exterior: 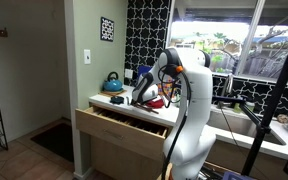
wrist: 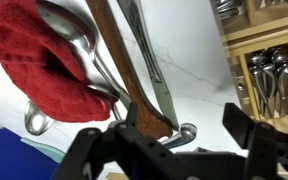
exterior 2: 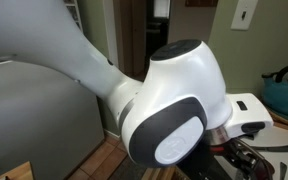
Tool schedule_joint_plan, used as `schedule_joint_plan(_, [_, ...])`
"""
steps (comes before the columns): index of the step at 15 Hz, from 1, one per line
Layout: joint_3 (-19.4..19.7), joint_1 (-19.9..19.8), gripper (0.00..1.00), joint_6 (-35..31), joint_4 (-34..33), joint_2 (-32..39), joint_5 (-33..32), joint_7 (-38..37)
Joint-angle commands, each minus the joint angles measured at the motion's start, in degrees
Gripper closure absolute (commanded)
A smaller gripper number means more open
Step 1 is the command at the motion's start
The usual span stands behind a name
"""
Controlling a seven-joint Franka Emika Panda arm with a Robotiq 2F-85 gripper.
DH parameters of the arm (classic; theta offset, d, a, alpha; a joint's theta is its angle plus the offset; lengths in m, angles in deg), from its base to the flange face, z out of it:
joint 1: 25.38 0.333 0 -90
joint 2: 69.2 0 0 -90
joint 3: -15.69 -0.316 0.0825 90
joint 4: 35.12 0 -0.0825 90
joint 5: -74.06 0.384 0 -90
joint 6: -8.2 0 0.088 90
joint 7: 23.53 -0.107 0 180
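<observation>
Heads up, the black gripper (wrist: 179,135) is spread wide, gripping nothing, and the long brown wooden-handled utensil (wrist: 116,60) lies loose against the crumpled red cloth (wrist: 29,60), so a finger could clip it sideways.

Home kitchen, teal kettle (exterior: 113,82), cutlery drawer (exterior: 124,123)

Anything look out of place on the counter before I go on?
Yes: spoons and a wooden-handled utensil lie loose and crisscrossed, partly over a red cloth on the counter, while the drawer beside them stands pulled open.
</observation>
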Motion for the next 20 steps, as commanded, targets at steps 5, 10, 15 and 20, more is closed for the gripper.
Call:
schedule_joint_plan(5, [2.96, 4.37, 0.00, 24.65, -5.59, -6.52, -25.46, -29.60])
schedule_joint_plan(10, [-3.70, 5.86, 0.00, 39.11, -6.93, -8.62, -19.68, -31.22])
schedule_joint_plan(15, [-6.79, 6.87, 0.00, 46.67, -8.67, -9.75, -18.04, -36.55])
schedule_joint_plan(20, [-8.85, 6.95, 0.00, 48.40, -9.32, -13.33, -20.02, -43.77])
